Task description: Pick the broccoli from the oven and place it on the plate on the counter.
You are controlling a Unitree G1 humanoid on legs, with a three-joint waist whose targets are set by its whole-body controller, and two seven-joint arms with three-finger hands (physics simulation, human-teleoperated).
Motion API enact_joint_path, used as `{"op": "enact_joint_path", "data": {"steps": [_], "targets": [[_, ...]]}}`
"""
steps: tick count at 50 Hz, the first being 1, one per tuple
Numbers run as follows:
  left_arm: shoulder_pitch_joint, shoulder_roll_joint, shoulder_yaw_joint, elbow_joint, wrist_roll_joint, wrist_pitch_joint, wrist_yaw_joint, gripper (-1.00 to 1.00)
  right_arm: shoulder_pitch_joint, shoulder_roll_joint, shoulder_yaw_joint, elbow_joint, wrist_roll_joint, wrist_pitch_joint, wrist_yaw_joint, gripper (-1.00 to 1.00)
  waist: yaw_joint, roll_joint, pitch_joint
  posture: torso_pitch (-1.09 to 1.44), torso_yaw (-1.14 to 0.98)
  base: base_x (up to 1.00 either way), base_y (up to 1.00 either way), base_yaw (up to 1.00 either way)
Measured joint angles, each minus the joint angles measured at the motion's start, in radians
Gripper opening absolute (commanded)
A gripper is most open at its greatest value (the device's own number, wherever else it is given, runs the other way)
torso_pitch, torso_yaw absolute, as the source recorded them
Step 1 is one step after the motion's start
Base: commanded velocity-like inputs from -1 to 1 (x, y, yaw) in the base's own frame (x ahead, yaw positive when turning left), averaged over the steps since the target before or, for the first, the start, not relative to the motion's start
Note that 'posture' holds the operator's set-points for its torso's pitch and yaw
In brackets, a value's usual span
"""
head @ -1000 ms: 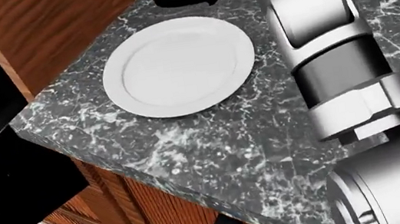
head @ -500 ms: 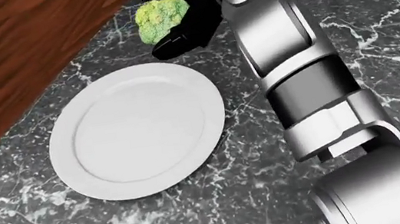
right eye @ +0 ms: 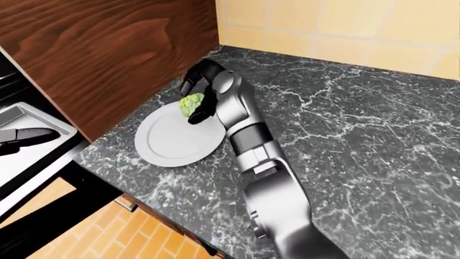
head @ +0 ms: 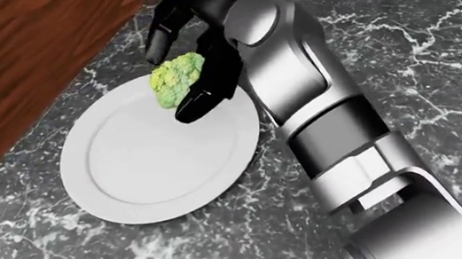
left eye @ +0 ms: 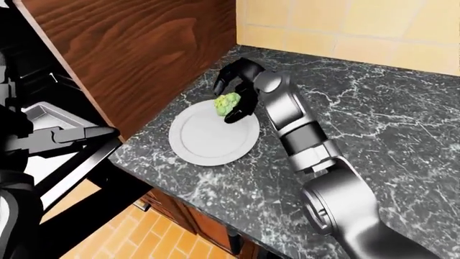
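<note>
**Even, flat light and sharp renders throughout**

All three views are bright and evenly lit, with no visible lamp and no dim corners. Edges stay crisp everywhere, with no blur or soft focus. The silver arm (head: 296,80) carries smooth highlights along its rounded shells. The white plate (head: 131,183) is bright but not blown out. Shadows are faint. Straight lines on the tiled wall (left eye: 345,27) show no bending at the edges.

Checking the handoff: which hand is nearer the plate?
Right. The right hand holds the broccoli over the plate; the left hand is off by the oven.
</note>
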Motion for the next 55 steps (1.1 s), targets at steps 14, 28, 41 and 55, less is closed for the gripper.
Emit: {"op": "enact_joint_path", "data": {"steps": [14, 28, 41, 55], "targets": [[0.014, -0.007, 0.010, -0.002, -0.001, -0.002, -0.005, 1.00, 0.011, 0.024, 0.001, -0.012, -0.027, 0.012, 0.074, -0.23, -0.001, 0.003, -0.004, 0.00, 0.00, 0.00, 0.00, 0.00], [0.024, -0.010, 0.016, 0.002, -0.002, -0.014, -0.006, 1.00, 0.007, 0.020, -0.001, -0.074, -0.036, 0.044, 0.110, 0.47, -0.001, 0.005, -0.004, 0.00, 0.00, 0.00, 0.00, 0.00], [0.007, 0.002, 0.006, 0.012, -0.005, -0.013, 0.000, 1.00, -0.008, 0.013, -0.005, -0.110, -0.042, 0.077, 0.140, 1.00, -0.002, 0.004, 0.001, 0.00, 0.00, 0.00, 0.00, 0.00], [0.003, 0.012, 0.018, 0.005, -0.018, 0.000, 0.003, 1.00, -0.249, -0.063, -0.044, -0.111, -0.016, 0.159, 0.165, 1.00, -0.004, 0.003, 0.005, 0.00, 0.00, 0.00, 0.00, 0.00]]}}
